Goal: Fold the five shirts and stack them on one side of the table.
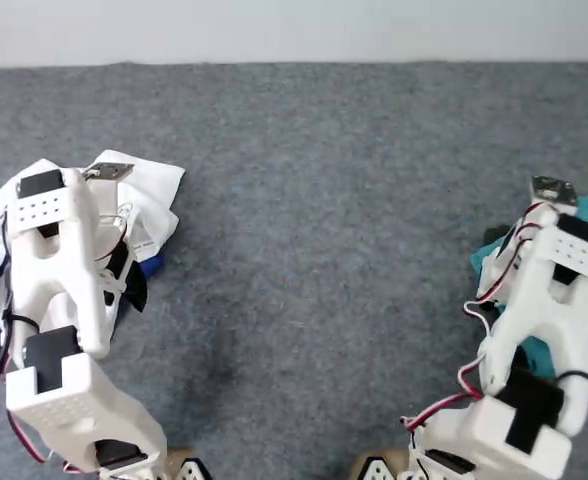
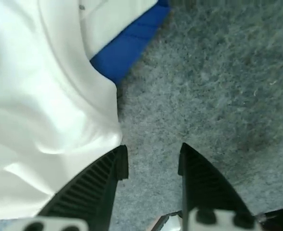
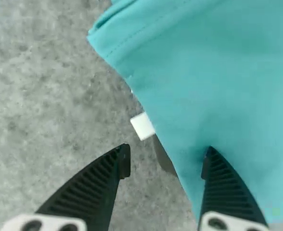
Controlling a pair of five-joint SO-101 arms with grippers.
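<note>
A: Where is the left gripper [image 2: 153, 156]?

B: Low over the grey desk [image 1: 324, 200], released, its 2 fingers spread with bare desk between them. One finger is just beside the edge of the white shirt [image 2: 45, 96].

A: How does that shirt lie?

B: Rumpled, not folded, on the left side of the desk in the high view. The left arm [image 1: 59, 260] stands over it. A piece of blue cloth [image 2: 127, 45] pokes out from under its edge, against the desk.

A: And the right gripper [image 3: 168, 159]?

B: Also released, jaws wide apart. One finger is over bare desk, the other over the teal shirt [image 3: 204, 72], so the shirt's edge runs between them. I cannot tell whether that finger touches the cloth.

A: Where is the teal shirt?

B: At the right edge of the desk in the high view, partly under the right arm [image 1: 554, 300], well apart from the white one. It lies fairly flat with a stitched hem showing.

A: Anything else near it?

B: A small white tag [image 3: 142, 126] sits at its edge, and a dark strip [image 3: 163, 156] peeks out from beneath the teal cloth just beside the tag
</note>
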